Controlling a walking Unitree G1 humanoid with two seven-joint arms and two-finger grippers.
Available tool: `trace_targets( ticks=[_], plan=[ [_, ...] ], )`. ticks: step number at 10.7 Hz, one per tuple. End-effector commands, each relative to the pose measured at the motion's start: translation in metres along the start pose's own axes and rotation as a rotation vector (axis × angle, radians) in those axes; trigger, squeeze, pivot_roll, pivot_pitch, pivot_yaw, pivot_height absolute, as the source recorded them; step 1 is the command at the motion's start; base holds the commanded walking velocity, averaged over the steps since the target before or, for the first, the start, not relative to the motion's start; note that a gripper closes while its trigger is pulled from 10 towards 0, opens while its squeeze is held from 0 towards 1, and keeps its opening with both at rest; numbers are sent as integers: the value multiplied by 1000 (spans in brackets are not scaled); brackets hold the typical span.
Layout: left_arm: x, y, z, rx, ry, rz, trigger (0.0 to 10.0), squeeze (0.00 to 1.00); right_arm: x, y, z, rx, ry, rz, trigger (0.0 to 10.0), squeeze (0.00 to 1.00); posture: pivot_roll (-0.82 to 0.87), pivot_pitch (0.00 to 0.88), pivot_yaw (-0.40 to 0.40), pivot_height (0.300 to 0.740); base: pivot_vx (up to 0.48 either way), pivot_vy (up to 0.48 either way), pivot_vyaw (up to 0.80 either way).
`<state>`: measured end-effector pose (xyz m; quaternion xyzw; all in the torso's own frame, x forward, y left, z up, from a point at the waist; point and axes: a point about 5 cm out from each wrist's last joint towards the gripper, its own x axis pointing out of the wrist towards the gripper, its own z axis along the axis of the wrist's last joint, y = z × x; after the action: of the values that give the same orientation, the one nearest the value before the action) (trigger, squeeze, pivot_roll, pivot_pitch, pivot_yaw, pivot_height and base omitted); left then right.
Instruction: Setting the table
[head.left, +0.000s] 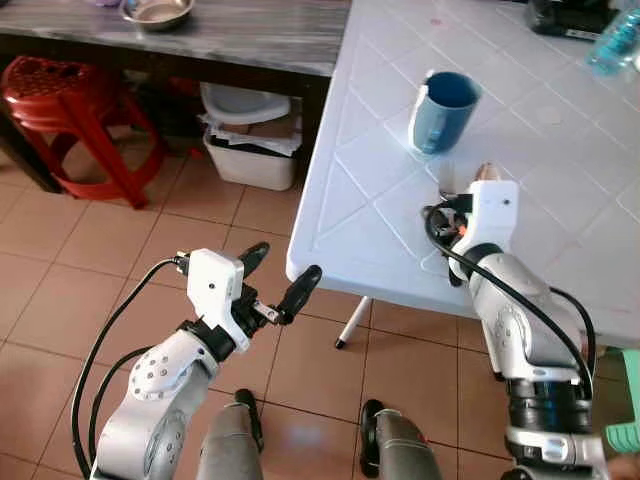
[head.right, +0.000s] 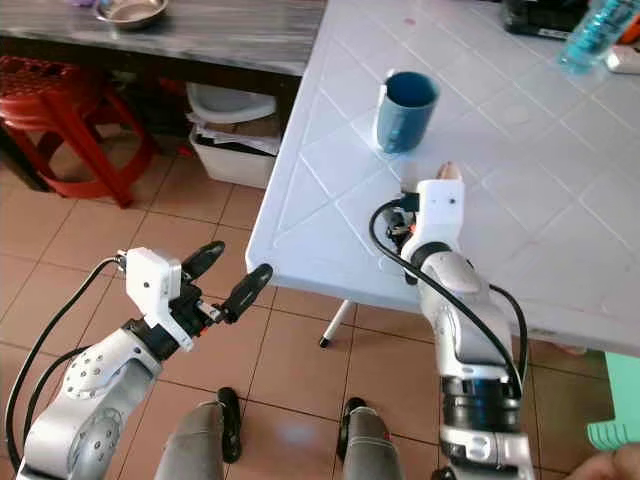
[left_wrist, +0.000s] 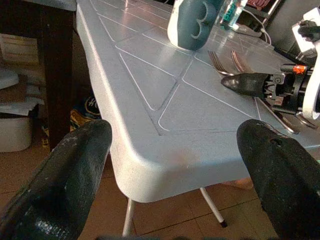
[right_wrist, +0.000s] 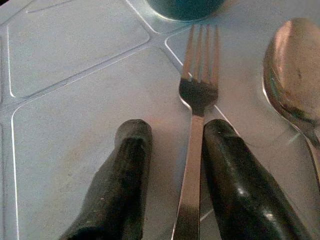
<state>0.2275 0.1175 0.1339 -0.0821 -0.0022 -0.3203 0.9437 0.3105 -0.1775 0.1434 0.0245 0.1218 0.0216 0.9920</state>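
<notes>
The fork (right_wrist: 196, 125) is laid flat on the white surface (head.left: 380, 200), beside the spoon (right_wrist: 295, 75) and near the blue mug (head.left: 440, 110). The right hand (right_wrist: 172, 150) is spread around its handle, nothing pinched yet. It's probably thin, stiff and slippery, so best gripped mid-handle. The left hand (head.left: 280, 285) is held spread off the edge.

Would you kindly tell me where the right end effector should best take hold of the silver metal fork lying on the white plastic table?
Probably at the handle just below the tines. The silver metal fork lies flat on the white plastic table, tines toward the blue mug. The right end effector already straddles that narrow handle, so come from above and close across its width, clear of the metal spoon.
</notes>
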Motion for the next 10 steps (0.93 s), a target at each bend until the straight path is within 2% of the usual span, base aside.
trace_targets(
  ticks=[1, 4, 7, 10],
  plan=[
    [-1, -5, 1, 12, 9, -30, 10000, 0, -6, -9, -47, 51, 219, -50, 0, 0, -26, 275, -7, 740, 0, 0, 0],
    [0, -7, 1, 17, 9, -55, 10000, 0, -11, -14, -53, 115, 248, -91, 0, 0, -29, 275, -3, 740, 0, 0, 0],
    [0, -9, 0, 23, 18, -77, 10000, 0, -10, -20, -52, 131, 241, -134, 0, 0, -27, 275, -1, 740, 0, 0, 0],
    [-2, -4, -4, 59, 45, -23, 10000, 0, -13, -18, -52, 205, 212, -167, 0, 0, -27, 275, -3, 740, 0, 0, 0]
  ],
)
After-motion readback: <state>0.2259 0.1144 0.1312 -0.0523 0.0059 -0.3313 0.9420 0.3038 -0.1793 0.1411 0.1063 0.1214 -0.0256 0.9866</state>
